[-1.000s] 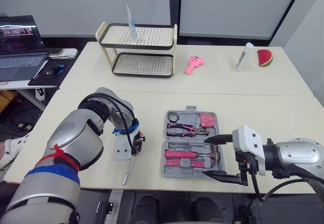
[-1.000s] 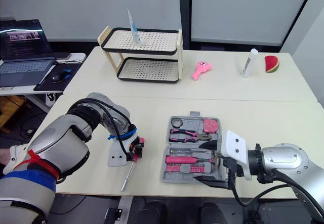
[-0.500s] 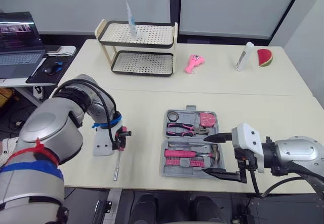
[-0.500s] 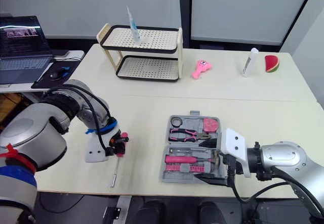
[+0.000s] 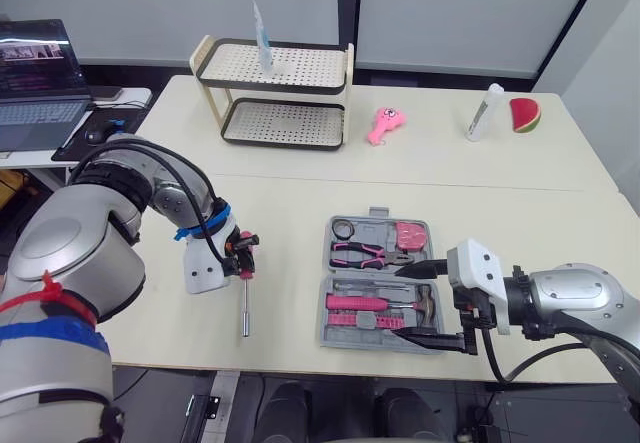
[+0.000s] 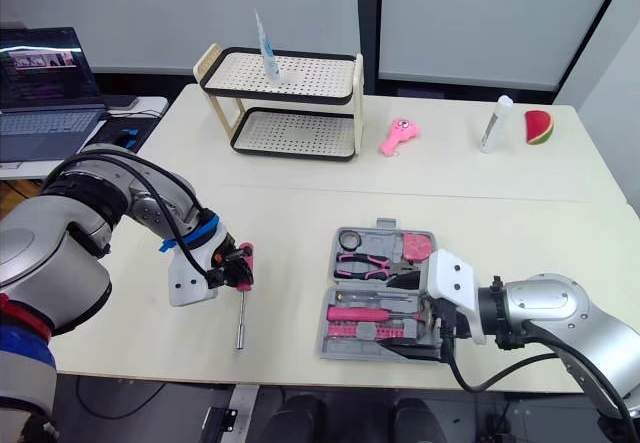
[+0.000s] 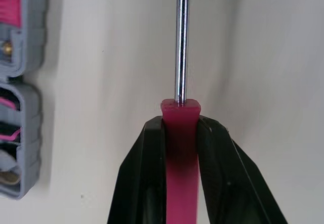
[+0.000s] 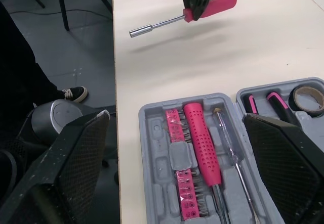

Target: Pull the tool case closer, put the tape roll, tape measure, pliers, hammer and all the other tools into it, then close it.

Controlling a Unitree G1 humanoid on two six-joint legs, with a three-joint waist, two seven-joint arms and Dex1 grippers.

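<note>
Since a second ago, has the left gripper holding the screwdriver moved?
Yes. The left gripper, shut on the screwdriver, has shifted to the robot's left, farther from the tool case, which has stayed put.

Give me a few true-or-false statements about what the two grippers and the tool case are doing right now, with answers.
1. The left gripper is shut on the pink-handled driver. True.
2. The tool case is closed. False: it lies open.
3. The right gripper grips the hammer. False: the right gripper is open, and the hammer lies in the tool case.
4. The tape roll sits in the tool case. True.
</note>
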